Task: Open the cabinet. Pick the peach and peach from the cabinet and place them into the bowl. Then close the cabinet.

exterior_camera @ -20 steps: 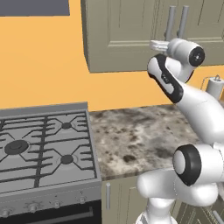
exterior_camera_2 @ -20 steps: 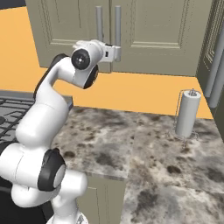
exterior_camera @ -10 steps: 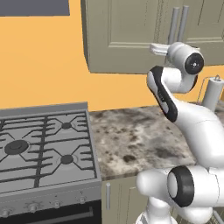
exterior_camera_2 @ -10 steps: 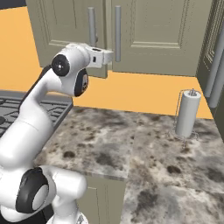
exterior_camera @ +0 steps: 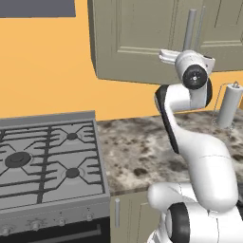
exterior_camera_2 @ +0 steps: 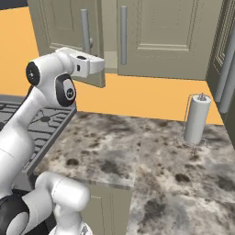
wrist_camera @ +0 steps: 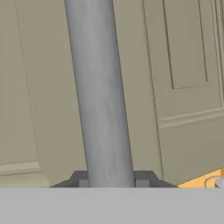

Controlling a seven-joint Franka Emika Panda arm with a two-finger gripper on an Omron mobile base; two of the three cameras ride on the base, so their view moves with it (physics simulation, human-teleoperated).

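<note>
Gripping the left door's handle [wrist_camera: 103,100], hand [wrist_camera: 109,179] clamped on it; cabinet [exterior_camera_2: 69,27] barely ajar, both peaches and closing remain.

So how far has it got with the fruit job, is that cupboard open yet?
Barely started. The gripper is shut on the left door's bar handle, and in the right base view that door of the cabinet has swung out a little, ahead of the right door, which is shut. Left to do: open it fully, move both peaches to the bowl, then close up. Neither fruit nor bowl can be seen yet.
</note>
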